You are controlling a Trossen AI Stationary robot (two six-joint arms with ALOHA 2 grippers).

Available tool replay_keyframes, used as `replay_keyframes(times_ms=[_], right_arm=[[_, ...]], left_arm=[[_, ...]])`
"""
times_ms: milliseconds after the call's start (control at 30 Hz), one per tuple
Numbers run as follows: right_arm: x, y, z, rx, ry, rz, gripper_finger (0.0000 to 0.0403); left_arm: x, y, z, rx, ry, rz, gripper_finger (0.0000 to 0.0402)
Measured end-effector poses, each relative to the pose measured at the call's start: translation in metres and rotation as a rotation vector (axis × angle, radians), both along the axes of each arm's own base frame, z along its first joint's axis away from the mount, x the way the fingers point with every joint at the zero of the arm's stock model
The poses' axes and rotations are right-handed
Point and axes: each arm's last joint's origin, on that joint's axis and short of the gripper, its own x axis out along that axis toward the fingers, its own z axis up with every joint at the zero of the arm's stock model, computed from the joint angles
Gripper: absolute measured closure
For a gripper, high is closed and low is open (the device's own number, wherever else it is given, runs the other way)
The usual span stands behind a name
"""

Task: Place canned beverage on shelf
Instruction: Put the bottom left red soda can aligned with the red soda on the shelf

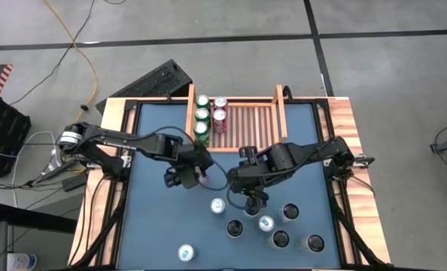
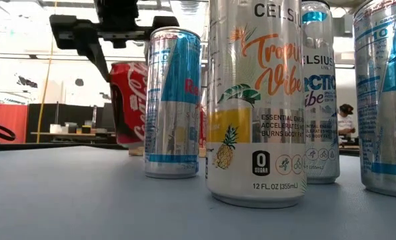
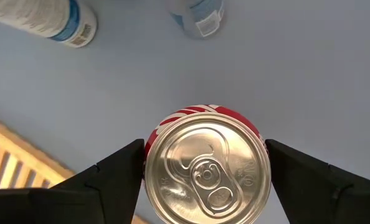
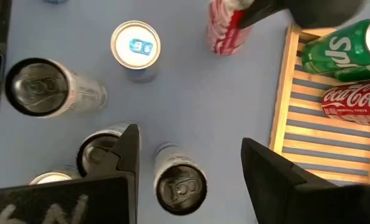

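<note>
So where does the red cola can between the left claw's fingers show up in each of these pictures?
High view: red cola can, mid-table under the left gripper.
Low view: red can, left, behind the blue-and-silver can.
Left wrist view: silver top centred between the fingers.
Right wrist view: near the top.
Shared landmark: light-wood slatted shelf, absent from the low view.

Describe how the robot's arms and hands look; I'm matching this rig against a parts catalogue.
Both arms are dark, jointed and slim, with black cables running along them. The left arm has a silvery cylindrical fitting near its base. Each ends in a two-fingered hand: the left hand and the right hand both have flat, matte black, wedge-shaped fingers.
</note>
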Motion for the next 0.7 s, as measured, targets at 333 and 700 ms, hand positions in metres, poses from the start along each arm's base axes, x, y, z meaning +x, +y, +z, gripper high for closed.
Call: replay_keyframes(times_ms=[333, 700], right_arm=[[0.003, -0.013, 0.001, -0.018, 0.003, 0.015, 0.0216], [0.002, -0.012, 0.001, 0.032, 0.014, 0.021, 0.0216]], left_arm=[[0.013, 0.0, -0.022, -0.04, 0.074, -0.038, 0.0113], [0.015, -0.002, -0.019, -0.016, 0.071, 0.005, 0.0083]])
